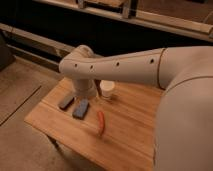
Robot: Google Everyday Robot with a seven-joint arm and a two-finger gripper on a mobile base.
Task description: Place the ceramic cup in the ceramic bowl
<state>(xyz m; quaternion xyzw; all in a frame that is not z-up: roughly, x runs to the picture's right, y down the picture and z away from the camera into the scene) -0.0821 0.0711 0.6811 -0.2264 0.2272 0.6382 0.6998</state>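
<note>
Pale plank-wood bench (131, 131). Smooth white cylindrical ceramic cup (107, 90), upright. Gripper (96, 95) raised just beside it, largely behind glossy white arm (120, 65); clenched or released, cannot tell.

The ceramic cup (107, 89) is small, white and round, and it stands upright near the far edge of the wooden table (130, 135), just right of the arm's big white joint (82, 75). A small dark bit (98, 86) peeks out right beside the cup on its left, mostly hidden by the joint, and I cannot tell if it is the ceramic bowl. The gripper is hidden behind that joint, close to the cup.
</note>
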